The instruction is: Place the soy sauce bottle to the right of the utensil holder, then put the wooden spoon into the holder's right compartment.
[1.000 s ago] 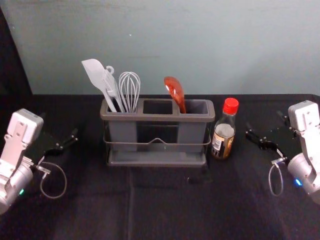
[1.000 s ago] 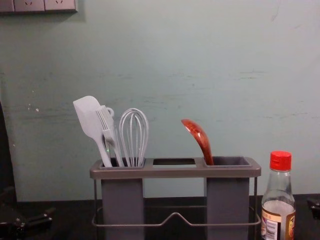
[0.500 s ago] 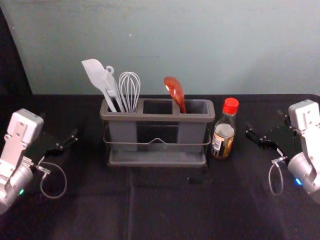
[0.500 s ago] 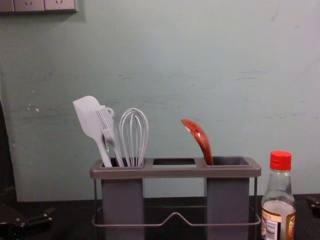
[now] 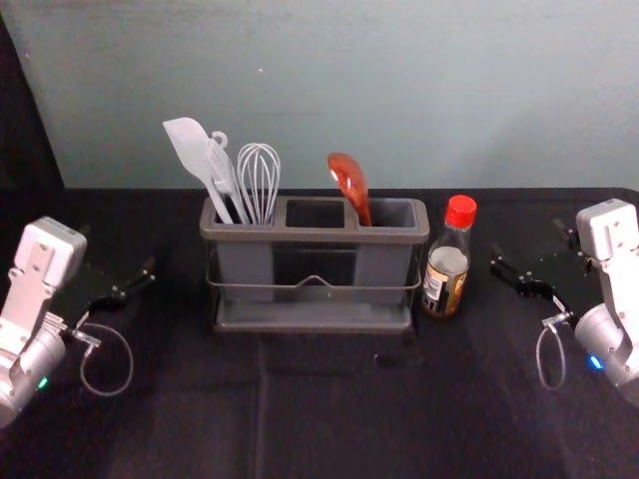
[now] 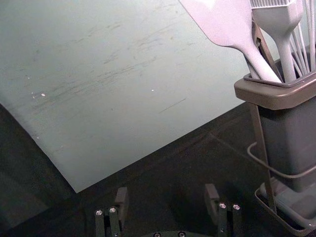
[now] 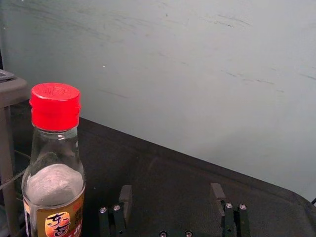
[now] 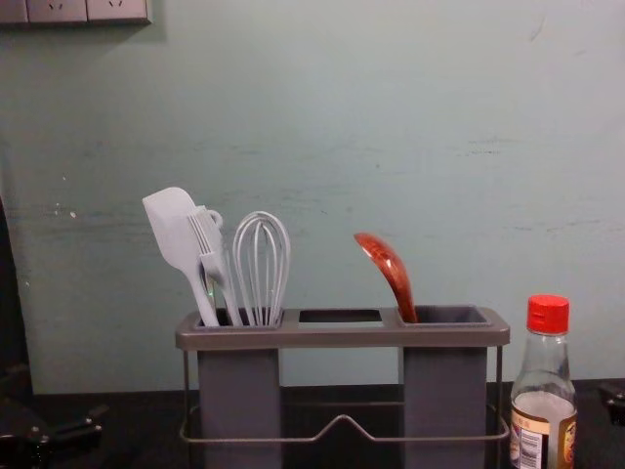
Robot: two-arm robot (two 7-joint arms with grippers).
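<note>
So the bottle (image 5: 454, 238) is upright at 9 o'clock from the right tool (image 5: 527, 246), spoon's (image 5: 348, 182) in the holder's (image 5: 315, 236) 3 o'clock slot. Left tool's (image 5: 118, 249) off at the holder's 9; both gape wide, gripping nothing.

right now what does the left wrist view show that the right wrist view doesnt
Left wrist view: the spatula, pastry brush and whisk in the utensil holder, a brown piece behind them that I can't identify, and the open left gripper.

Right wrist view: the soy sauce bottle, upright with its red cap on, and the open right gripper.

Both: part of the utensil holder (its left end in one, its right end in the other), the wall and the black tablecloth.
</note>
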